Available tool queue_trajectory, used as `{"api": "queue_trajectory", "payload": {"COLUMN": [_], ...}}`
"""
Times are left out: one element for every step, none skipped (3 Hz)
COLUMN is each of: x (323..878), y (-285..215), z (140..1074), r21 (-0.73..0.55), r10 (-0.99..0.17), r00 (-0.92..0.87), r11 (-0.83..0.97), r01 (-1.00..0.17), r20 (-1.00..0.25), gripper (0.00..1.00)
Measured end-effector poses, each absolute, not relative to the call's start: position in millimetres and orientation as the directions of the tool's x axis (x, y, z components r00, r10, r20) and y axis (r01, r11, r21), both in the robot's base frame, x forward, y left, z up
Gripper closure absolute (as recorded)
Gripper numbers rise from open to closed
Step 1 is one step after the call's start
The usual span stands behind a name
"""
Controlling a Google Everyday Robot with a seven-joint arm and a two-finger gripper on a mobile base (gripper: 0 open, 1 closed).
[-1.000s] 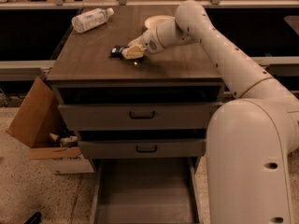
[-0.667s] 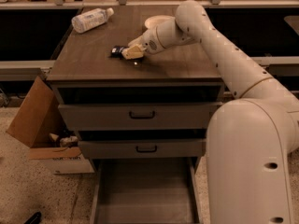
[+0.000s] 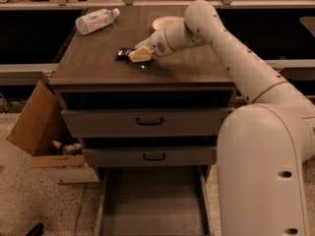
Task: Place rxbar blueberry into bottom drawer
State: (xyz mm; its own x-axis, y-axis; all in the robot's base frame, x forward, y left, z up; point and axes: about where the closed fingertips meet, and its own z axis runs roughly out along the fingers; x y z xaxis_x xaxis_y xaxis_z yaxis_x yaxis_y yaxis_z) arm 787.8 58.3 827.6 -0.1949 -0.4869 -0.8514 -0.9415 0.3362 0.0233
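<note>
On the brown wooden surface, the claw touches the small flat navy-blue wrapped bar just beside it; whether it grips, I cannot tell.

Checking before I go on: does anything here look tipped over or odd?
The clear bottle lies on its side at the back left of the cabinet top. The gripper is at the rxbar blueberry, mid-top.
</note>
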Motion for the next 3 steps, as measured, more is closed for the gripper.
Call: {"api": "queue_trajectory", "payload": {"x": [787.8, 787.8, 787.7], "y": [58.3, 58.3, 58.3], "z": [827.8, 828.0, 828.1], "r21": [0.023, 0.023, 0.023], "r10": [-0.487, -0.487, -0.487], "r00": [-0.195, -0.195, -0.195], "r11": [0.336, 0.336, 0.336], "r01": [-0.942, -0.942, -0.942], "r20": [-0.851, -0.851, -0.851], "gripper": [1.0, 1.0, 1.0]}}
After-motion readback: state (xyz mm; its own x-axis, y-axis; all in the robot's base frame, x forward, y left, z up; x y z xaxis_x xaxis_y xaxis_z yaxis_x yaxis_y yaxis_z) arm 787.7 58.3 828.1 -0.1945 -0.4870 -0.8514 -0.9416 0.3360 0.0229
